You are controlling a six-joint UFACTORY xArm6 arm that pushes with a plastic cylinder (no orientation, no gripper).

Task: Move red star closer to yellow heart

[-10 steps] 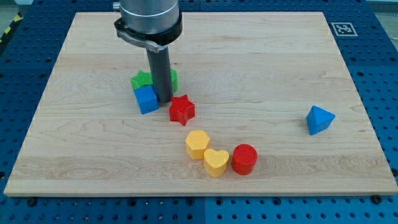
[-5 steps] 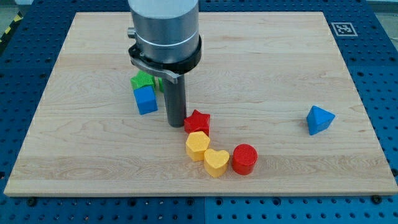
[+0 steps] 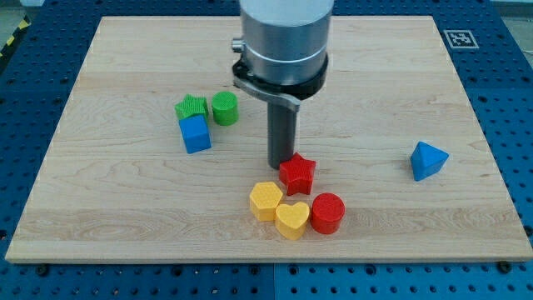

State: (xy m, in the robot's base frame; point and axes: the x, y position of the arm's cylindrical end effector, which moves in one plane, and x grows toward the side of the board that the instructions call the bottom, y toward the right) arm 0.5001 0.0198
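Camera view shows the worktop; no fingers on this rig, so none to report; my tip touches the red star, which sits just above the yellow heart; overpushing could scatter the cluster.

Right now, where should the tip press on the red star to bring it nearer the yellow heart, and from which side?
Press the red star on its upper face, coming from the view's top. The yellow heart lies just below it, nearly touching. My tip already sits at the star's upper-left edge.
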